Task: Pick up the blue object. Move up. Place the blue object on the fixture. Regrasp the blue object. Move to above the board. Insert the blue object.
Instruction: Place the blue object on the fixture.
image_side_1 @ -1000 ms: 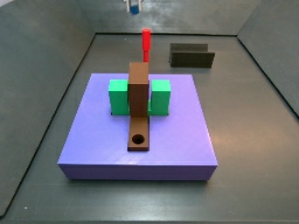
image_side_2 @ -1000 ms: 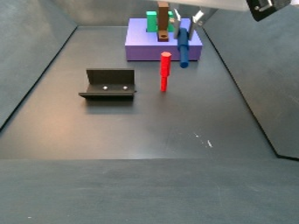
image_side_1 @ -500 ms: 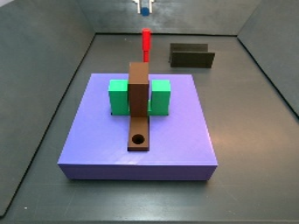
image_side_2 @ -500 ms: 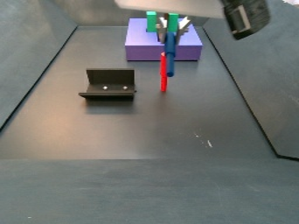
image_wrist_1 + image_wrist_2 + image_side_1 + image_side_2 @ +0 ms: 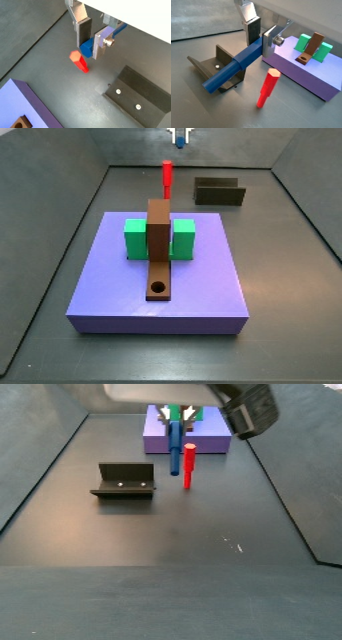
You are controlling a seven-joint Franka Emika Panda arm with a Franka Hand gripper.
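My gripper [image 5: 177, 415] is shut on the upper end of the blue object [image 5: 177, 448], which hangs below the jaws in the air, close beside the red upright peg [image 5: 189, 466]. Both wrist views show the silver fingers clamping the blue object [image 5: 234, 67] [image 5: 87, 48]; the gripper [image 5: 261, 40] [image 5: 91, 42] is above the floor between the board and the fixture. The fixture [image 5: 124, 481] [image 5: 219, 192] [image 5: 210, 62] stands on the floor, empty. The lavender board [image 5: 201, 283] [image 5: 211, 444] carries two green blocks [image 5: 136, 238] and the brown bar [image 5: 159, 248]. The gripper barely shows at the top edge in a side view [image 5: 178, 138].
The red peg [image 5: 167, 175] [image 5: 268, 87] [image 5: 79, 61] stands upright on the dark floor between board and fixture, right beside the hanging blue object. Grey walls enclose the floor on all sides.
The gripper has carried the blue object sideways past the red peg, toward the fixture's side. Nothing else moved.
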